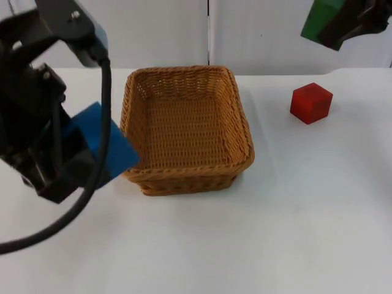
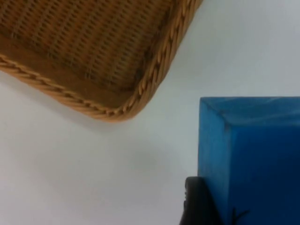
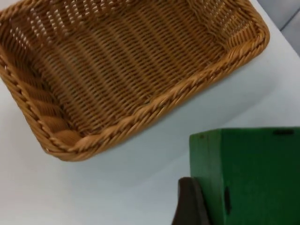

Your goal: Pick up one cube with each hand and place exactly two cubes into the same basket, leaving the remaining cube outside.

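Blue cube beside basket

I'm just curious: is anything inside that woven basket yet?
Nothing: the basket shows only its bare woven floor. The blue cube is in the left gripper beside it, the green cube in the right gripper, the red cube on the table.

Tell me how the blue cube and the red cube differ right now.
The blue cube is held up by the left gripper beside the basket; the red cube sits on the table, ungripped. Blue is at the basket's left, red off to its right. Both are outside the basket. The right gripper holds the green cube aloft.
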You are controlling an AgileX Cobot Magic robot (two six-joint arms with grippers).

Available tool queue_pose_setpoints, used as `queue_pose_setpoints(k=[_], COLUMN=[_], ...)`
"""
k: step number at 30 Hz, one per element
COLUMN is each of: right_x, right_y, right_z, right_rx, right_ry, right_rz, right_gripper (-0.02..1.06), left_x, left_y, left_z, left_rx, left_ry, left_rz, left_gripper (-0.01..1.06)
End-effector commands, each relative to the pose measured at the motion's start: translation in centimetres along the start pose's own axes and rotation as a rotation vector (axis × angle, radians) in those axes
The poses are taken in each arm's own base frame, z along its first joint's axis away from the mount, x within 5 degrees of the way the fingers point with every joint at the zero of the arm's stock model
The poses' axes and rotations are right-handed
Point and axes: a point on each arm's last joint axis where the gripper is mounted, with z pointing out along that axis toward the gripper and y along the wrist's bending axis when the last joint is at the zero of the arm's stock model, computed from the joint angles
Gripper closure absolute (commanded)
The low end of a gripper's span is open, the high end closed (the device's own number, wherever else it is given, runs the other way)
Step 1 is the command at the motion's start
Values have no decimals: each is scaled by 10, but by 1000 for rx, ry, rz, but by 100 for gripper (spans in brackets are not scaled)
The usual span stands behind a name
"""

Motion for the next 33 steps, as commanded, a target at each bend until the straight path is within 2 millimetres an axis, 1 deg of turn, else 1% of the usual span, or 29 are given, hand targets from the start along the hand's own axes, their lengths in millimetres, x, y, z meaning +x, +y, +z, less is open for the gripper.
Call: queue_pose_setpoints(k=[1,10,22,28,33], right_x=[-5,-5,-5,-8,-15], right_y=[2,2,2,1,5], right_z=[-5,-5,-5,-5,0], right_rx=[3,2,-1,21,30], right_ry=[-14,-16,-23,-53,-67], right_rz=[19,42,49,131,122], right_gripper=[105,105,105,105,105], left_x=[-4,-13,-16,-21,-23], left_y=[-2,1,3,7,10], left_z=[-3,-3,-3,-4,-3], left_rx=[3,-17,-32,-68,-99], left_ry=[-38,-134,-172,-226,-256], left_rz=[-34,-127,-164,-202,-225], left_gripper=[105,105,105,105,105])
